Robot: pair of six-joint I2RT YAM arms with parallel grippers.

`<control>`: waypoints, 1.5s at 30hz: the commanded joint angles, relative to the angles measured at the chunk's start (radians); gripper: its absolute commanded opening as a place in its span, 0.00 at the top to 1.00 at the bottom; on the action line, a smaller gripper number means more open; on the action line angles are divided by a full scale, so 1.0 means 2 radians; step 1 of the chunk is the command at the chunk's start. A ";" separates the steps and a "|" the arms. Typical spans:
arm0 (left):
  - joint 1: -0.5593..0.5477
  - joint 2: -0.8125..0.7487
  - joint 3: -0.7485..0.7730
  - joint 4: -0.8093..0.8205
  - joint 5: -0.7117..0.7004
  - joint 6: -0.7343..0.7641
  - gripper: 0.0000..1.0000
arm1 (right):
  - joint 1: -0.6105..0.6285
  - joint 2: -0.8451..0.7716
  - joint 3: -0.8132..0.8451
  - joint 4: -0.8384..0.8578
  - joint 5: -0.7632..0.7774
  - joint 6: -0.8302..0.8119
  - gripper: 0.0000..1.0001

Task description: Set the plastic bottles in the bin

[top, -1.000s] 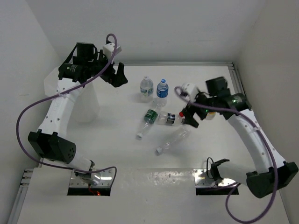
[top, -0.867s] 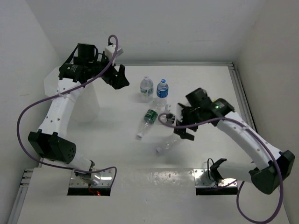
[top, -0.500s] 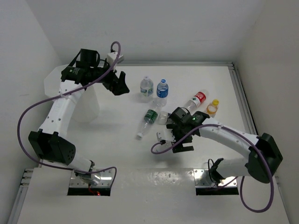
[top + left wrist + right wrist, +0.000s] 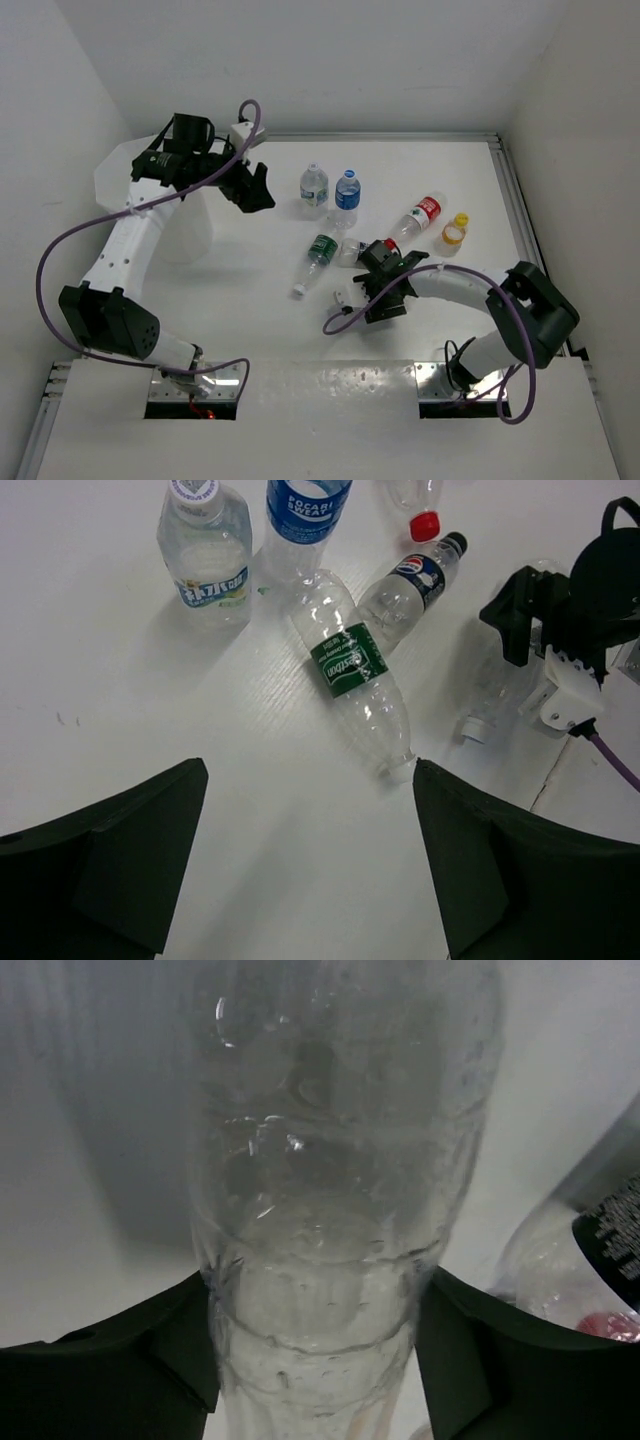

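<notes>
Jaws of the right gripper [image 4: 315, 1305] clasp the crushed bottle [image 4: 330, 1110] lying well right of the bin [image 4: 190, 235]; left gripper [image 4: 310, 860], just beside the bin, gapes wide.

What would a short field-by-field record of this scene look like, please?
left gripper: open, empty, in the air beside the bin
right gripper: low over the table, fingers either side of the unlabelled bottle; firm grip not confirmable
upright: light-green-label bottle, blue-label bottle
lying: dark-green-label bottle, black-label bottle, red-label bottle
yellow-capped bottle: just right of the red-label bottle
</notes>
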 commanded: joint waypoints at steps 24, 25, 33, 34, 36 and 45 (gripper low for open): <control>0.008 -0.188 -0.211 0.709 0.165 -0.602 0.14 | 0.013 -0.054 0.445 0.002 -0.216 0.525 0.90; 0.004 -0.188 -0.211 0.723 0.160 -0.616 0.14 | 0.018 -0.042 0.451 0.005 -0.226 0.530 0.90; 0.003 -0.177 -0.217 0.798 0.150 -0.700 0.12 | 0.043 0.003 0.496 0.013 -0.228 0.536 0.90; 0.003 -0.177 -0.222 0.806 0.150 -0.713 0.12 | 0.042 0.008 0.499 0.015 -0.230 0.537 0.90; 0.003 -0.181 -0.229 0.818 0.150 -0.718 0.12 | 0.035 0.014 0.505 0.019 -0.230 0.552 0.90; 0.009 -0.197 -0.243 0.809 0.155 -0.712 0.10 | -0.032 0.027 0.515 0.056 -0.282 0.634 0.92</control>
